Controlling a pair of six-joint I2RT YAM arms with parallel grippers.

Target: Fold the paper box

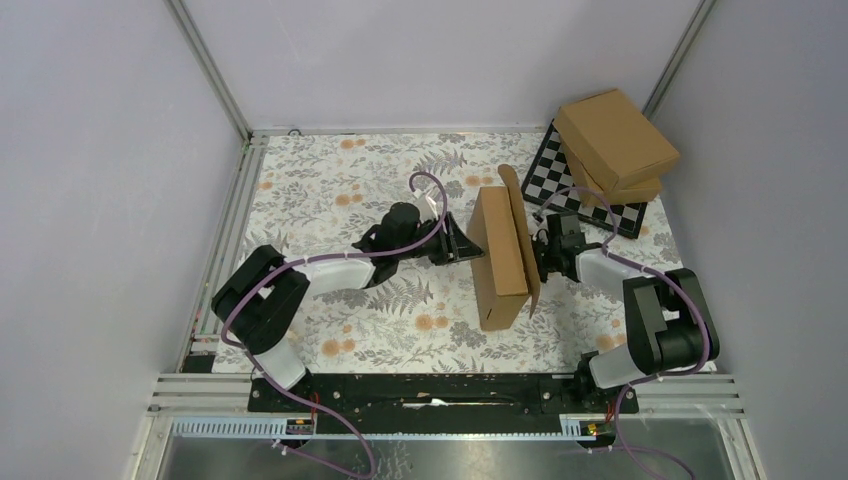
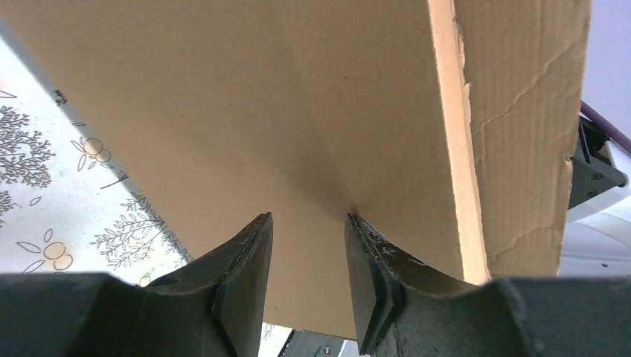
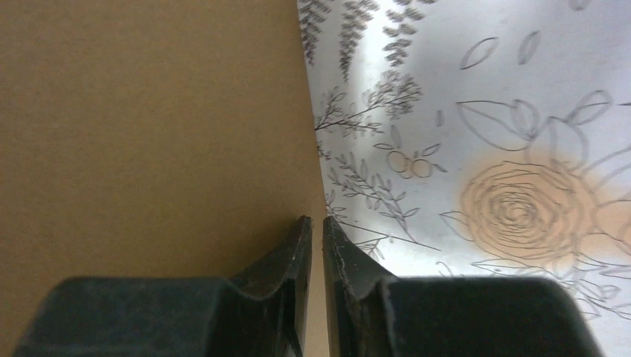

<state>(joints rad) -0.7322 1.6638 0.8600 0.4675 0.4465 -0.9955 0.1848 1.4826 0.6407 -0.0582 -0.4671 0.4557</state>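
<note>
The paper box [image 1: 500, 255] stands on edge in the middle of the floral mat, partly folded, with a thin flap [image 1: 525, 235] rising along its right side. My left gripper [image 1: 468, 243] is open, its fingertips against the box's broad left face; in the left wrist view the jaws [image 2: 307, 217] are spread and the brown cardboard [image 2: 298, 111] fills the frame. My right gripper [image 1: 540, 258] is on the box's right side. In the right wrist view it [image 3: 312, 221] is shut, its tips against the face of a cardboard panel [image 3: 149, 134].
Two ready-made brown boxes [image 1: 615, 145] are stacked at the back right on a black-and-white checkerboard [image 1: 553, 178]. A metal frame rail [image 1: 230, 230] runs along the mat's left edge, and walls stand close on the left, back and right.
</note>
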